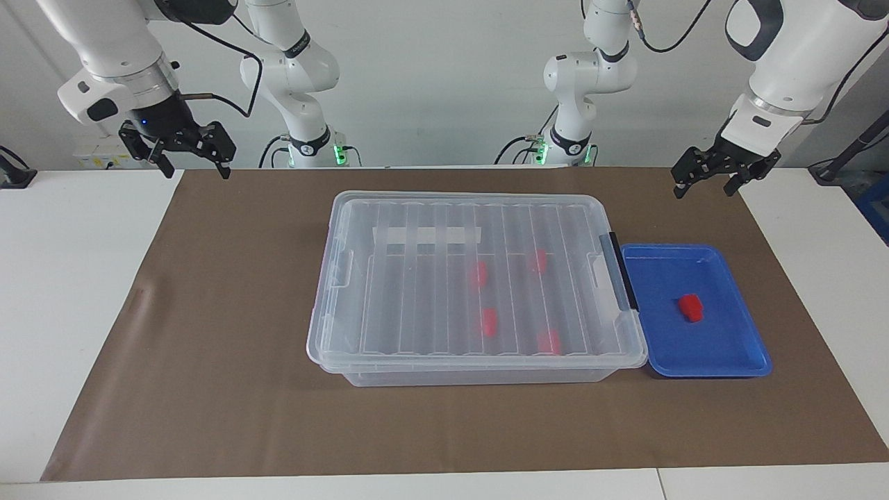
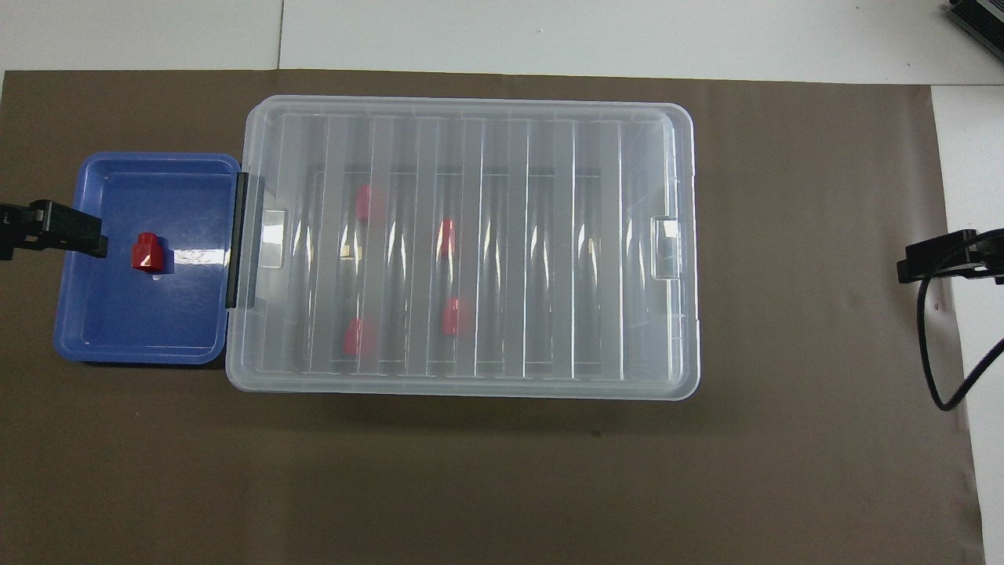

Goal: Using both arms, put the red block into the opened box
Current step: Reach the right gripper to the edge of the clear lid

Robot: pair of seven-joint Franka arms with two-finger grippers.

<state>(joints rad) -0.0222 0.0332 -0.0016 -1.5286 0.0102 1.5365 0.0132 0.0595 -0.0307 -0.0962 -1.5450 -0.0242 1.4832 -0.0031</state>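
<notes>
1. No brand, label or writing could be read anywhere; the white strip [image 1: 427, 236] under the lid [image 1: 472, 278] was blank.
2. The box [image 1: 479, 375] sat mid-mat [image 1: 208, 347] on the desk [image 1: 62, 278], lid on, black latch [image 1: 619, 271] at the left arm's end.
3. Four red blocks showed blurred through the ribbed lid.
4. The red block [image 1: 690, 307] lay alone in the blue tray [image 1: 708, 368], which touched the box's latch end.
5. Left hand [image 1: 715, 182] hung empty, fingers spread wide, over the mat's edge near the tray.
6. Right hand [image 1: 186, 154] hung empty, fingers wide, over the mat's edge at its own end.
7. The facing view gave both hands whole and the strip; overhead showed only the hands' tips, the left one [image 2: 70, 231] overlapping the tray's rim [image 2: 141, 357].
</notes>
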